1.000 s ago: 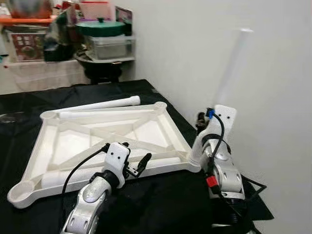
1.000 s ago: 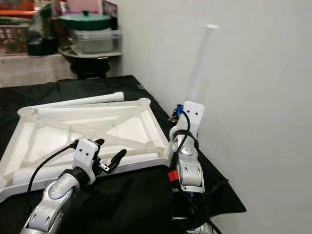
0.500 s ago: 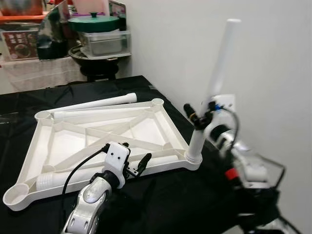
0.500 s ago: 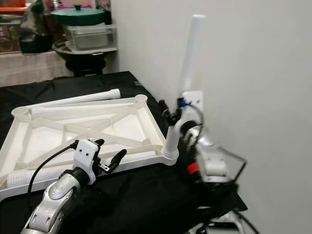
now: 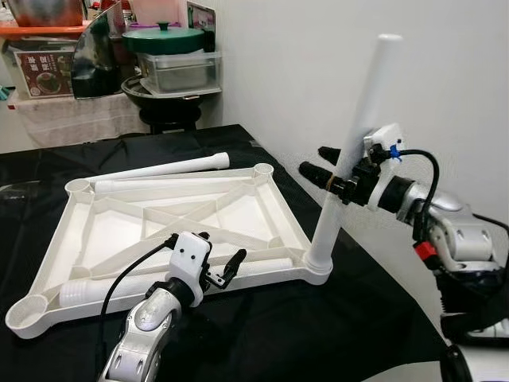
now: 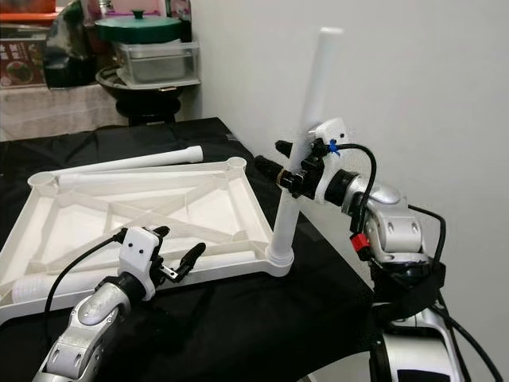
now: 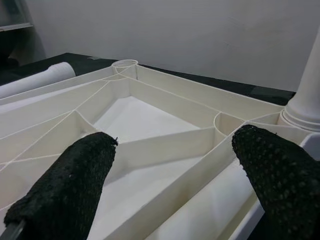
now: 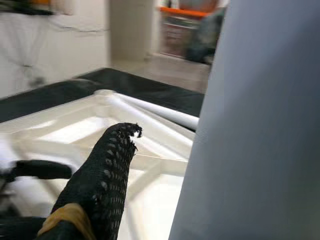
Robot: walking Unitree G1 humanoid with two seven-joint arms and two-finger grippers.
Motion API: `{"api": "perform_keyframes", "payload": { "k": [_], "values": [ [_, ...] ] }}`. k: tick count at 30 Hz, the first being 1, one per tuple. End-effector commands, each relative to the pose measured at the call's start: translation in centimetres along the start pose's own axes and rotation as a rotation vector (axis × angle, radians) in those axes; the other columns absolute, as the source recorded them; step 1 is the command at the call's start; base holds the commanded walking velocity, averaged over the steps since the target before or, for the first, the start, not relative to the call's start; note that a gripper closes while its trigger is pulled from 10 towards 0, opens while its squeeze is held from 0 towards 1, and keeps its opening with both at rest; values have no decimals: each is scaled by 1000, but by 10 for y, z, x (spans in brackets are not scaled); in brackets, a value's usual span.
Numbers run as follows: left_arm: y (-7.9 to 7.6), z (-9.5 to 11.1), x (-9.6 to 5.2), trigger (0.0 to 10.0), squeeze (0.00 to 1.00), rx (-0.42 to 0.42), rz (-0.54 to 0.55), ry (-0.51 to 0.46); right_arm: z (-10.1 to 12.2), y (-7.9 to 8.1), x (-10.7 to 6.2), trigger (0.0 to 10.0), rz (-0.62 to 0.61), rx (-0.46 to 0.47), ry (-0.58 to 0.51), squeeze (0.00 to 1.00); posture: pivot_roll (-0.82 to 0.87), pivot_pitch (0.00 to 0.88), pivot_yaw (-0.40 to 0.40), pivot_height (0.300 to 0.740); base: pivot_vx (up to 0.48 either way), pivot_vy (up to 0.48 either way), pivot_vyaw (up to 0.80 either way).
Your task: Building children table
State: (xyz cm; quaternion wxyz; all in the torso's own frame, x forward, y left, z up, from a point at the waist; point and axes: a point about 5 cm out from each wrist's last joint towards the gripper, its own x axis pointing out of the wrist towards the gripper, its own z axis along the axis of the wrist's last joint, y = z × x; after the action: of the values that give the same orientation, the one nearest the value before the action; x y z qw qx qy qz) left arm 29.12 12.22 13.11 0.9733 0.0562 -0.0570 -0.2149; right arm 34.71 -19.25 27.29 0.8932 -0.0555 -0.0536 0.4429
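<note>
R hand (image 5: 332, 177) open around upright leg (image 5: 350, 151) in tabletop (image 5: 171, 227) corner socket; L hand (image 5: 221, 269) wide open.

White leg (image 5: 350, 159) upright in tabletop (image 5: 159, 219) corner

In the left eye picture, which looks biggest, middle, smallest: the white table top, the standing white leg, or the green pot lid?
1. Table top, widest thing there.
2. Standing leg, between the right gripper's open fingers.
3. Green pot lid, though it sits farther back, so it may only look smallest.
</note>
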Motion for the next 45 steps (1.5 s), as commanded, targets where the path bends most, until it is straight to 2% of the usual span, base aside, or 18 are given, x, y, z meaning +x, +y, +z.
{"api": "perform_keyframes", "payload": {
  "k": [1,6,14,15,16,17,18,27,33,37,38,39,40,41,42,43,44,45],
  "values": [
    [-2,-4,-1,10000,0,-6,-3,15,6,10,7,10000,155,6,-42,0,71,0,-81,740,0,0,0],
    [-2,-4,-1,10000,0,-5,-2,16,4,15,6,10000,265,27,-57,0,72,0,-82,740,0,0,0],
    [-2,-4,-1,10000,0,-6,-1,17,0,11,5,9647,286,46,-46,0,70,0,-83,740,0,0,0],
    [-2,-4,-1,10000,0,-6,0,17,-1,10,4,7608,292,50,-44,0,69,0,-82,740,0,0,0],
    [-2,-4,-1,10000,0,-6,0,17,-1,10,4,7608,292,50,-44,0,69,0,-82,740,0,0,0],
    [-2,-4,-1,10000,0,-7,0,17,-2,9,3,1961,307,56,-41,0,68,0,-82,740,0,0,0],
    [-3,-4,-1,10000,0,-8,-2,17,-1,7,2,0,319,74,-50,0,66,0,-82,740,0,0,0],
    [-4,-5,-1,10000,0,-10,-5,18,0,4,-2,0,343,82,-55,0,63,0,-81,740,0,0,0],
    [-4,-5,-1,10000,0,-10,-7,19,-3,-3,3,0,200,41,-3,0,62,0,-79,740,0,0,0],
    [-4,-5,-1,10000,0,-10,-7,20,-14,-13,14,0,-39,28,66,0,54,0,-76,740,0,0,0],
    [-4,-5,-2,10000,0,-10,-7,21,-25,-21,20,0,-266,32,95,0,54,0,-68,740,0,0,0],
    [-4,-5,-2,10000,0,-10,-7,21,-25,-21,20,0,-266,32,95,0,54,0,-68,740,0,0,0],
    [-5,-6,-1,10000,0,-12,-6,23,-47,-29,23,0,-595,72,127,0,47,0,-52,740,0,0,0],
    [-5,-6,-1,10000,0,-12,-6,23,-47,-29,23,0,-595,72,127,0,47,0,-52,740,0,0,0],
    [-7,-6,0,10000,0,-15,-10,25,-69,-30,21,0,-846,143,149,0,39,0,-49,740,0,0,0],
    [-7,-6,0,10000,0,-15,-10,25,-69,-30,21,0,-846,143,149,0,39,0,-49,740,0,0,0],
    [-9,-6,1,10000,0,-12,-22,24,-92,-18,24,0,-1041,239,174,0,54,0,-55,740,0,0,0],
    [-9,-6,1,10000,0,-12,-22,24,-92,-18,24,0,-1041,239,174,0,54,0,-55,740,0,0,0]
  ]
}}
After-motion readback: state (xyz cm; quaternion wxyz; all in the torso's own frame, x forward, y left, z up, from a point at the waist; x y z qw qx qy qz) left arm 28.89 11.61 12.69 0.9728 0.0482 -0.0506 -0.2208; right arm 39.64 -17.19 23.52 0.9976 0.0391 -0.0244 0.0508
